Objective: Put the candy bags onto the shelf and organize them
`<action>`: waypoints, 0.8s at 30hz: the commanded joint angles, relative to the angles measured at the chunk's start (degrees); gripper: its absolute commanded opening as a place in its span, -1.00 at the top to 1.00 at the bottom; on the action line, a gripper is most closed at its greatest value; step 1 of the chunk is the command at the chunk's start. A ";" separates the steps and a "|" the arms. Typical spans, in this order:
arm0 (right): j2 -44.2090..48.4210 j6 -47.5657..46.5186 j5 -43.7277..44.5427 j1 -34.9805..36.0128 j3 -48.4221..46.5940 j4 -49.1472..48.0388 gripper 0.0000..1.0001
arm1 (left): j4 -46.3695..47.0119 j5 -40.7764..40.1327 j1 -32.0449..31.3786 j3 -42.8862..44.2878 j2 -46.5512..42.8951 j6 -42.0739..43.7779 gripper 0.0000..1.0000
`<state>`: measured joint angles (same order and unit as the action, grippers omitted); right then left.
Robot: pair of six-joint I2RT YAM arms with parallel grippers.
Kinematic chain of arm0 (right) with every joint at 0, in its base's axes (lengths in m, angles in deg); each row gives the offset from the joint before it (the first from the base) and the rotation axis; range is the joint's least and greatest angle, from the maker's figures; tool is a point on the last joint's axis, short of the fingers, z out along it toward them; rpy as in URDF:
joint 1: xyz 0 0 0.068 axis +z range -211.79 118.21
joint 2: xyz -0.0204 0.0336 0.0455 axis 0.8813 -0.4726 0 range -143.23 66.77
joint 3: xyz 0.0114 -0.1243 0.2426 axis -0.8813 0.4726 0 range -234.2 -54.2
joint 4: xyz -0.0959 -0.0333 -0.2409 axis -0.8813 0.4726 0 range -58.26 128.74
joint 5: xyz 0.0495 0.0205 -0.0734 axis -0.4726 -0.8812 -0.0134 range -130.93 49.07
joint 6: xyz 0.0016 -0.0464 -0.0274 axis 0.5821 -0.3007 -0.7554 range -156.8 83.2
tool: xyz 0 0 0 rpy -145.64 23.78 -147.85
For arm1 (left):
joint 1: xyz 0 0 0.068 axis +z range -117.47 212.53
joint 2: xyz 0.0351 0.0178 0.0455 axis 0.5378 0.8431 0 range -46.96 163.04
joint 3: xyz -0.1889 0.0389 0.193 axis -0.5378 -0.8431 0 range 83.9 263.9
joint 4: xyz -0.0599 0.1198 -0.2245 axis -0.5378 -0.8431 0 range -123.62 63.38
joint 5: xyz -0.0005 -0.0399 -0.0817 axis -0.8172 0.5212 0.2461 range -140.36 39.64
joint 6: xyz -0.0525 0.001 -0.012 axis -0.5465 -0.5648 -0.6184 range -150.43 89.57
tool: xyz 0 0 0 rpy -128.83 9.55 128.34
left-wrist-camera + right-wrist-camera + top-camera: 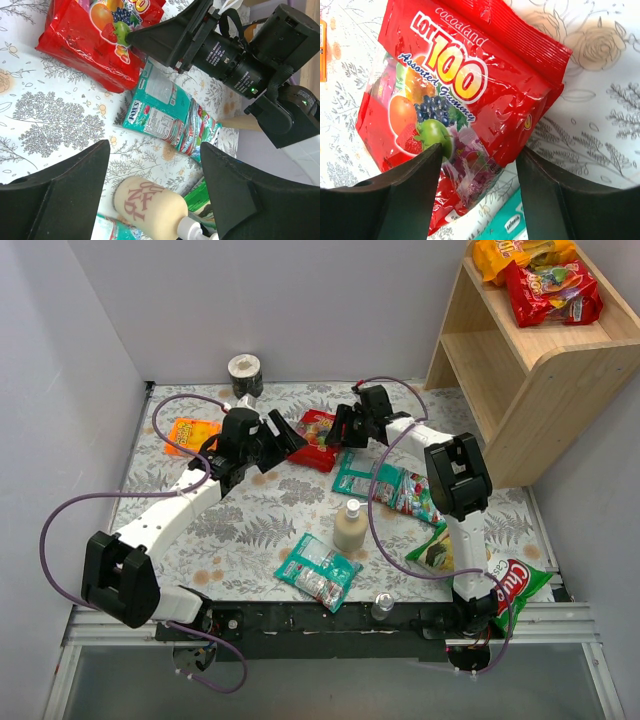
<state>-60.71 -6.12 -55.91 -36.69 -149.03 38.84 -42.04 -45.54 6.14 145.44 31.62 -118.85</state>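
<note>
Presently the left gripper (155, 150) hangs open and empty above the fern-printed tablecloth (250, 515), jaws spread wide. The right gripper (479, 157) is open too. Its two black fingers (415, 195) straddle the lower end of a glossy red plastic candy bag printed with fruit and "LOT 100" (470, 85), which lies flat on the cloth mid-table. The jaws are not clamped, and the right wrist view does not settle whether they touch the film. In the left wrist view, one finger of that gripper meets the bag's edge. Just beside this bag, toward the near edge, lies a teal-and-white flat candy packet (352, 472). A second teal packet (405, 492) sits next to it on the right, and a third teal packet (318, 571) lies near the arm bases. A cream pump bottle (349, 527) stands upright among the three. The light wooden two-board shelf (520, 390) stands at the far right. On its top board lie an orange-yellow candy bag (520, 255) and a second red fruit-candy bag (552, 290), touching each other. A green chip bag (435, 550) lies by the right arm. A small flat orange packet (190, 433) lies far left, and a tape roll (245, 370) sits near the back wall.
</note>
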 commanded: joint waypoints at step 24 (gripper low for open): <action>19.72 0.79 0.83 -0.41 -5.54 -6.30 0.97 | -3.74 -6.66 -0.24 -2.73 -5.28 3.61 -0.48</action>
<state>-50.02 -4.42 -55.83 -36.93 -148.29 37.83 -45.32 -49.34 6.14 144.96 29.68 -116.10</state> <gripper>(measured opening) 0.044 0.741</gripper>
